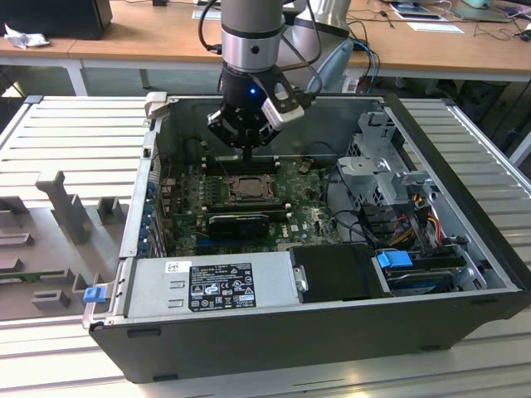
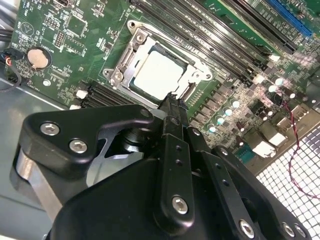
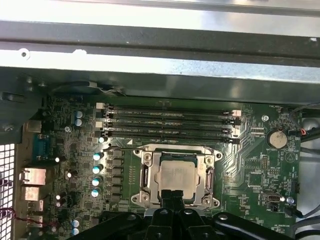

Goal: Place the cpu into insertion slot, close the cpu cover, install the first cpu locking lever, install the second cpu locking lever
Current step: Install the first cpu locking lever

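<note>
Electronics lab, I'd say.
Opened desktop PC case (image 1: 274, 332) on a ribbed metal worktable (image 1: 83, 133), cable-strewn wooden desks (image 1: 166, 33) behind.

The cpu (image 2: 159, 74) has a pale, matt metal top. The cpu cover (image 3: 207, 172) is bare grey metal with a dull sheen. The circuit board (image 3: 255, 165) is glossy green (solder spots glint). The gripper (image 2: 171, 104) is matt black with shiny screw heads. The computer case (image 1: 332, 340) is smooth dark metal.
</note>
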Motion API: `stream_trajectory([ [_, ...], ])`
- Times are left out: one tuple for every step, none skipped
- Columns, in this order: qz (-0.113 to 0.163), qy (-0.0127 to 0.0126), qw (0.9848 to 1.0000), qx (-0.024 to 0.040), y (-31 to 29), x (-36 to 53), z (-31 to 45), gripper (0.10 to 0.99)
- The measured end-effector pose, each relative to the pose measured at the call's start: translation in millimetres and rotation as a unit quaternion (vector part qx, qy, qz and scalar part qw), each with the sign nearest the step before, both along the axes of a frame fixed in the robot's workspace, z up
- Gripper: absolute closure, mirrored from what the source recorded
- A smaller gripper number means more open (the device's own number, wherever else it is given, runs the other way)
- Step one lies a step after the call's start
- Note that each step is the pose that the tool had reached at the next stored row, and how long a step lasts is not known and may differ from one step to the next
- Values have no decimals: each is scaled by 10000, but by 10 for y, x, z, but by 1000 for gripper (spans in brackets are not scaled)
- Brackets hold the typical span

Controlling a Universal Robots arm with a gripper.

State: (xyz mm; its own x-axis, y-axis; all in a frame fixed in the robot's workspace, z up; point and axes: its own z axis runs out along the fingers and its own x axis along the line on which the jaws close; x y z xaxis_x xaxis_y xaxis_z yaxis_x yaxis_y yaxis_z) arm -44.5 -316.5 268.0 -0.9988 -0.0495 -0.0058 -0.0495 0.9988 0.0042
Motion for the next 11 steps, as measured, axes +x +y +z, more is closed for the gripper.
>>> stream_trajectory([
  [-2,0,10000,0,0,-6,-1,980],
  [-5,0,10000,0,0,-14,-2,980],
  [-9,0,10000,0,0,-27,-3,980],
  [-13,0,10000,0,0,-38,-4,980],
  [-17,0,10000,0,0,-53,-5,980],
  [-23,0,10000,0,0,-64,-6,980],
  [-46,0,10000,0,0,-83,-9,980],
  [-97,0,10000,0,0,-88,-13,980],
  [-154,0,9999,0,0,-88,-17,980],
  [-259,0,9997,0,0,-92,-26,980],
  [-286,0,9996,-1,0,-102,-28,980],
])
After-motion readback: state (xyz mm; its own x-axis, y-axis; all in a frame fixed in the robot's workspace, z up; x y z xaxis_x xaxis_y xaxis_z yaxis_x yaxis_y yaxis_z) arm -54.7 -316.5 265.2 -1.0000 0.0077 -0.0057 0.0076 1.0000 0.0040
